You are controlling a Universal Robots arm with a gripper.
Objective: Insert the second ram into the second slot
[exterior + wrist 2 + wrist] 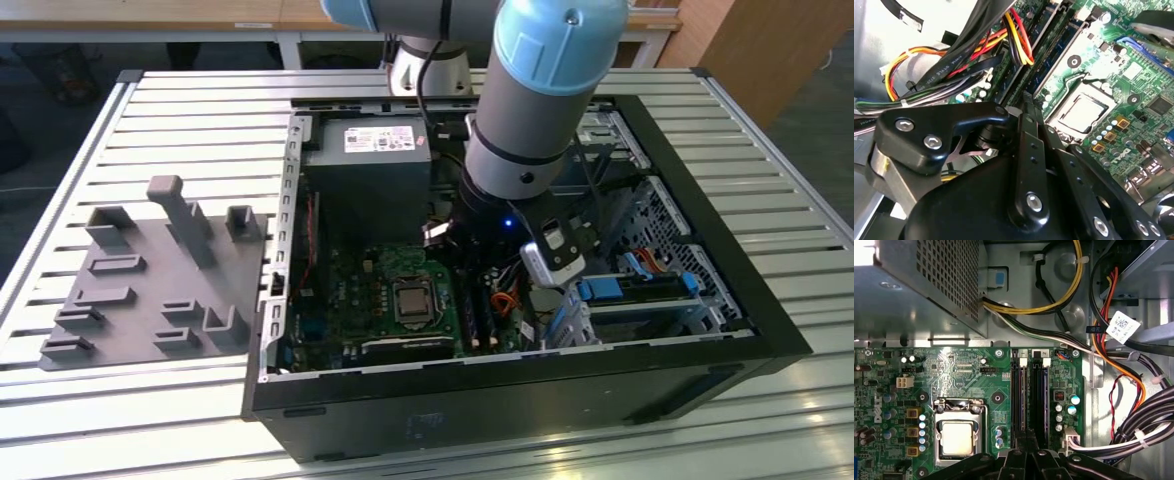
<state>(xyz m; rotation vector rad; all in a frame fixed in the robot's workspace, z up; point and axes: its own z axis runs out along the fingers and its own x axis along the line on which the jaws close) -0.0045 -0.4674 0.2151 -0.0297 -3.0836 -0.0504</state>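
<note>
My gripper (1025,437) hangs low inside the open computer case (694,190). Its black fingers (1029,145) are drawn together to one tip, with nothing wide held between them. The tip (1026,100) sits right over the long black memory slots (1021,390), which lie beside the processor socket (956,432). A thin grey strip runs edge-on along one slot, and the neighbouring slot (1040,390) has a bluish edge. I cannot tell whether either is the second ram. In the exterior view the arm's wrist (534,130) covers the gripper above the slots (478,320).
The grey power supply (367,170) stands at the back of the case. Bundles of black, yellow and red cables (954,55) crowd close to the fingers on the drive-bay side (641,290). A grey parts fixture (147,270) lies on the slatted table at the exterior view's left.
</note>
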